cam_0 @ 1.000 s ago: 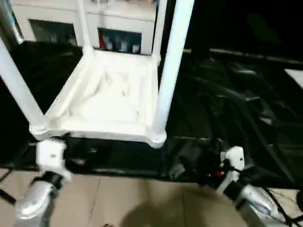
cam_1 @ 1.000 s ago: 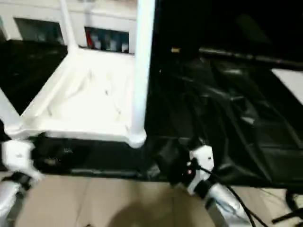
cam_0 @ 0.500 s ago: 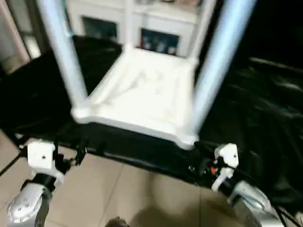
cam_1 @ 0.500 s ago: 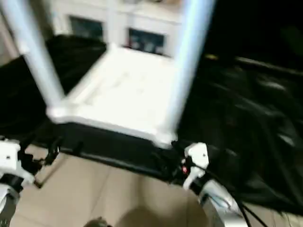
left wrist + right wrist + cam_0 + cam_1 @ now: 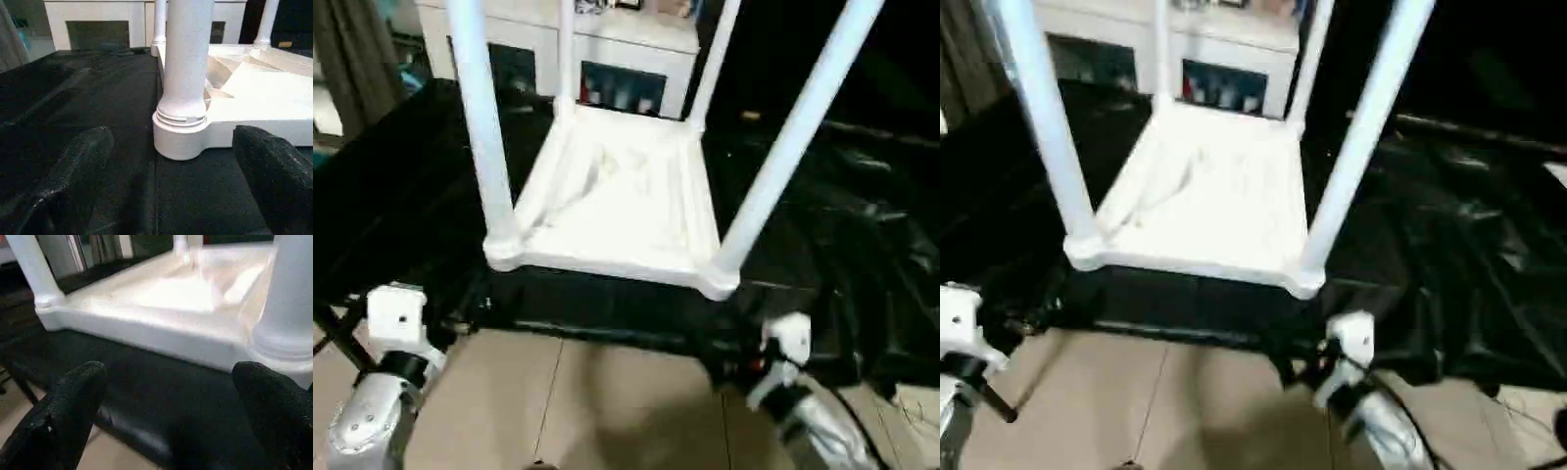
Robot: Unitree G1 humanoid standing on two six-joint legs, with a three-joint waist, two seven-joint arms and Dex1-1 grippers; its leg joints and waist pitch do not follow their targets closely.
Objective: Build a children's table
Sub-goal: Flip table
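Note:
The children's table (image 5: 617, 196) lies upside down on the black cloth, ribbed underside up, with its white legs rising from the corner sockets. The near-left leg (image 5: 484, 127) and near-right leg (image 5: 783, 157) stand closest to me. My left gripper (image 5: 460, 315) is open just short of the near-left corner socket (image 5: 178, 137), one finger (image 5: 83, 156) on either side of it and not touching. My right gripper (image 5: 724, 354) is open in front of the table's near edge (image 5: 146, 333), close to the near-right leg (image 5: 288, 308), holding nothing.
The black-cloth work table (image 5: 401, 176) spreads to both sides, with wrinkled cloth (image 5: 862, 225) on the right. A white cabinet (image 5: 617, 39) stands behind it. Beige floor tiles (image 5: 607, 401) lie below the front edge, under my forearms.
The whole picture has swung and tilted, so the camera moved. Both grippers stay open at the front edge of the work table, and the children's table has not visibly moved.

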